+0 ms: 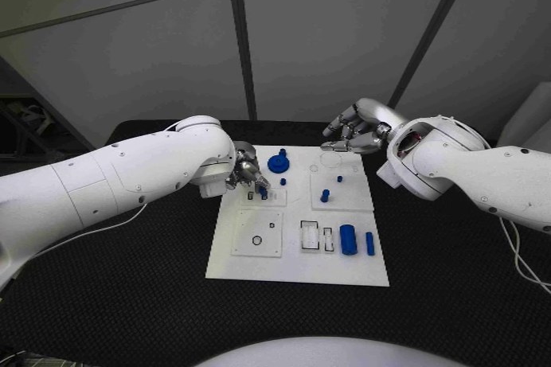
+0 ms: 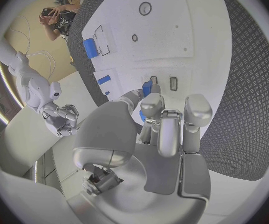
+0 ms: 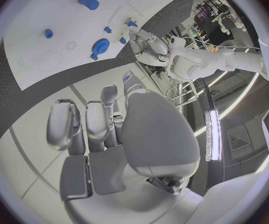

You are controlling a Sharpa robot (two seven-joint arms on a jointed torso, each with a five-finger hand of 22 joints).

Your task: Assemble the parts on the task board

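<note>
We see the left robot hand [image 1: 247, 176] low over the board's [image 1: 287, 271] far left part, fingertips [image 2: 148, 100] pinching a small blue peg [image 2: 147, 88] beside two slots. We judge the peg light, rigid and smooth, so it could slip or tilt; we would hold it by its upper end, keeping the lower end free. The right robot hand [image 1: 358, 132] hangs past the board's far edge, fingers curled, holding nothing. A gear [image 1: 279, 162] sits nearby.
</note>
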